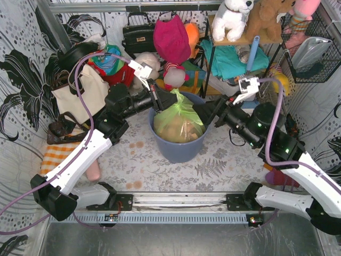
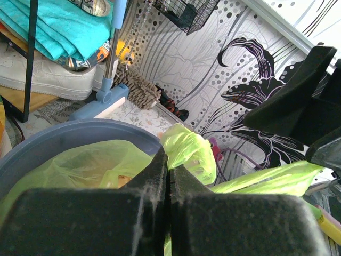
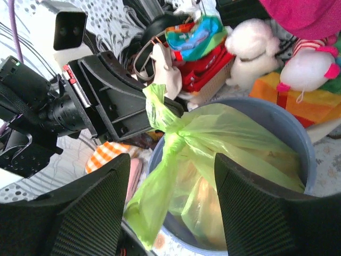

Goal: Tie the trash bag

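Trash bag (image 1: 180, 120): seated in the round blue-grey bin (image 1: 178, 150) at the middle of the tabletop (image 1: 224, 166). Crumpled brown paper is seen through the green plastic.
Bag top: drawn up into a twisted neck above the bin's rim, with one loose tail hanging down the outside.
Left gripper (image 1: 170, 101): jaws are clenched on the gathered neck of the bag, at its upper left side.
Right gripper (image 1: 202, 113): jaws are released and spread wide just right of the neck. In the right wrist view the hanging tail is seen in the gap between them, with no contact made out.
Behind the bin: a cream tote bag (image 1: 80, 96) at left, soft toys (image 1: 173, 40) and a shelf.
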Robot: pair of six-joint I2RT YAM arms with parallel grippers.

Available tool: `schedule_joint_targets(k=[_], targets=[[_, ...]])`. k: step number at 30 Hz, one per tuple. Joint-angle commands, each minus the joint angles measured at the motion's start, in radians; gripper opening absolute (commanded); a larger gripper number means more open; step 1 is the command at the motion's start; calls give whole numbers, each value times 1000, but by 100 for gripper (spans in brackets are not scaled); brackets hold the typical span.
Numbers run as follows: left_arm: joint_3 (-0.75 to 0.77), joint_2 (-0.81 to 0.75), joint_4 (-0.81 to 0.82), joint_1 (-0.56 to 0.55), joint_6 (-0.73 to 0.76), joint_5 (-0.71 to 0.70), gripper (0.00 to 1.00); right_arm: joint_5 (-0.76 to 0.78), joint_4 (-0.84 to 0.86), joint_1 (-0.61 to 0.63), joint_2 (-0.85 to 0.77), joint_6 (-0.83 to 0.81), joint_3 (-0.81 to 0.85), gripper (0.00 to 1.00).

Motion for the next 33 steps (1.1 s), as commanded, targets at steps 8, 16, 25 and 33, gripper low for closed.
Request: schedule_joint_targets(k=[8, 16, 25, 33], targets=[[10, -2, -1, -1, 28, -12, 7, -36, -539, 2, 126, 139, 196, 47], [15, 2, -7, -1, 30, -9, 7, -203, -583, 1, 142, 102, 217, 49], [17, 5, -7, -1, 29, -7, 7, -96, -633, 1, 161, 74, 358, 54], [10, 4, 2, 0, 26, 2, 7, -114, -735, 2, 295, 7, 533, 56]])
